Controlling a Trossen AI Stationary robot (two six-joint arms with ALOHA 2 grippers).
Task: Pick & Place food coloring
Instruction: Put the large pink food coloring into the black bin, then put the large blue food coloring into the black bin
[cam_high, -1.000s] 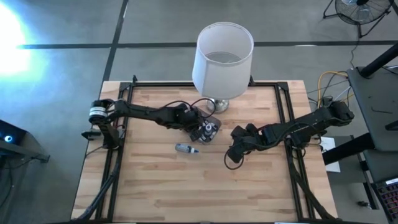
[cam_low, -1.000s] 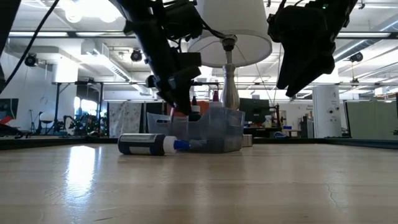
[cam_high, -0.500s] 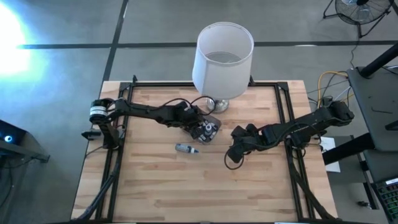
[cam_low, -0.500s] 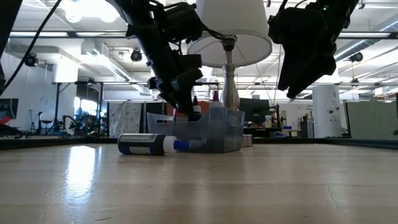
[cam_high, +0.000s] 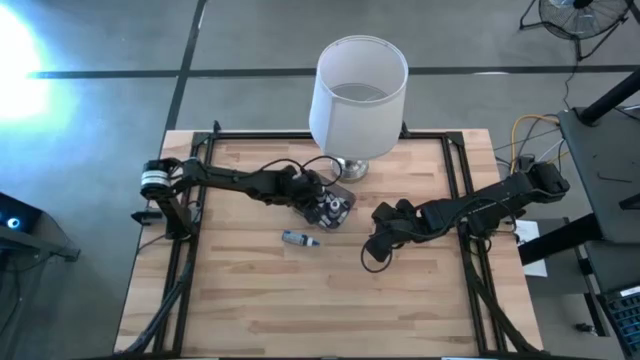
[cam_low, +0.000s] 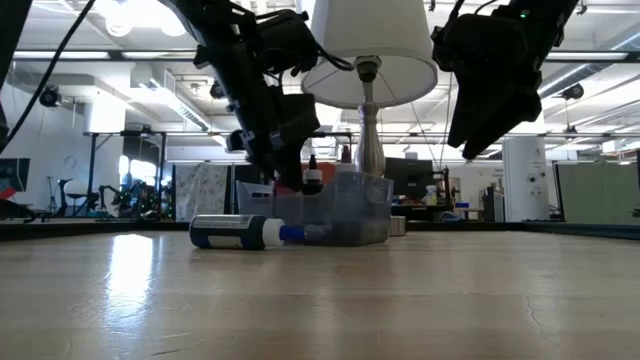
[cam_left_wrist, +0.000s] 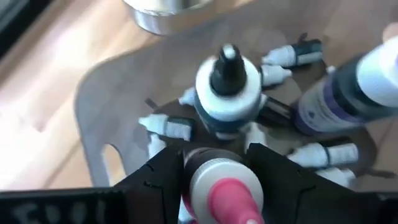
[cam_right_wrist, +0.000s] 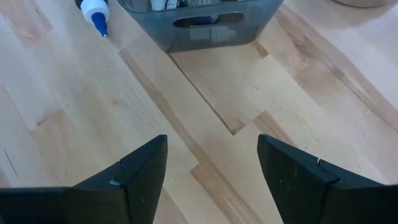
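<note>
Wooden planks make up the table (cam_high: 300, 290), which sits on a grey floor in a big bright workshop. A tall white lamp (cam_high: 357, 97) stands at the far edge of the table, near the middle.

Two dark arms reach in from the left and right edges. The left gripper (cam_left_wrist: 214, 177) hangs over a small see-through tub (cam_high: 333, 205) that sits just in front of the lamp's foot. Its fingers (cam_left_wrist: 152, 177) pinch a little bottle with a pink cap (cam_left_wrist: 227, 190) by the neck, its body down inside the tub. The right gripper (cam_right_wrist: 211, 171) waits over bare wood, right of the tub and apart from it. Its fingers are spread wide and hold nothing.

Inside the tub are more food coloring bottles. One with a black cap (cam_left_wrist: 227, 87) stands up straight in the middle. A purple one (cam_left_wrist: 339, 93) leans next to it. Many tiny white and dark ones (cam_left_wrist: 168, 126) lie flat on the bottom around them.

One more bottle with a blue tip (cam_high: 300, 239) lies on its side on the table, just beside the tub on the near side, toward the left edge.
</note>
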